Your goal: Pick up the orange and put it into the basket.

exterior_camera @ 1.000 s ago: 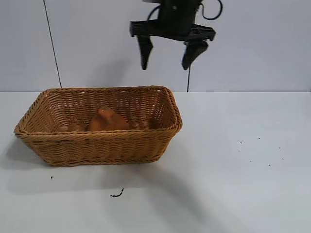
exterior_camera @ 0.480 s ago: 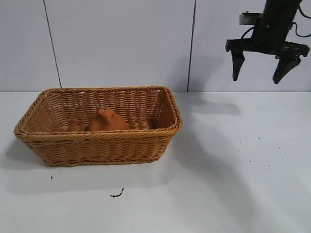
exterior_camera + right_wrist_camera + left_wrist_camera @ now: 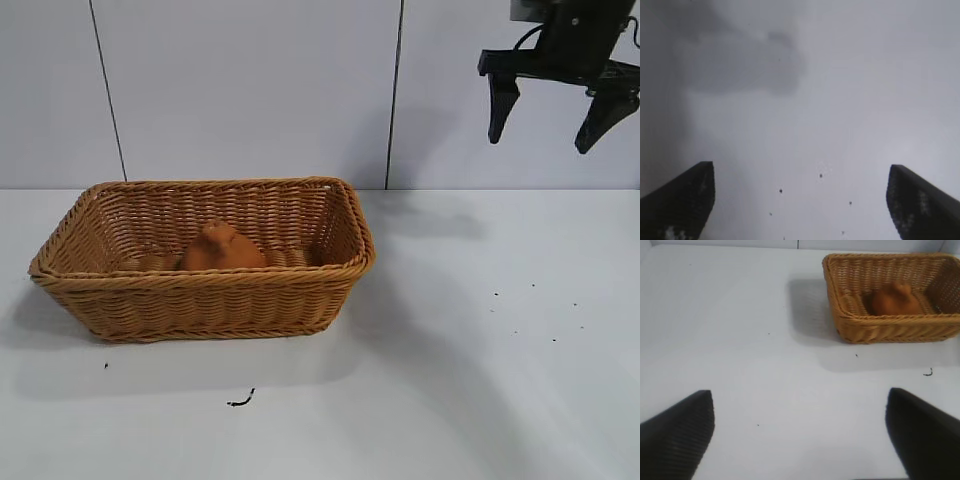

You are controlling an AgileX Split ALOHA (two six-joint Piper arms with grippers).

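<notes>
The orange (image 3: 222, 250) lies inside the wicker basket (image 3: 200, 279) at the left of the white table. My right gripper (image 3: 541, 140) hangs open and empty high at the far right, well away from the basket; its wrist view (image 3: 800, 167) shows only bare table with specks between the spread fingers. My left gripper (image 3: 799, 395) is open and empty, out of the exterior view. Its wrist view shows the basket (image 3: 890, 330) with the orange (image 3: 894, 300) in it, far off.
A small dark scrap (image 3: 240, 401) lies on the table in front of the basket. Tiny dark specks (image 3: 533, 310) are scattered on the right side. A panelled wall stands behind the table.
My right gripper has swung from above the basket's right end to the far right and risen slightly, staying open. The orange has stayed in the basket.
</notes>
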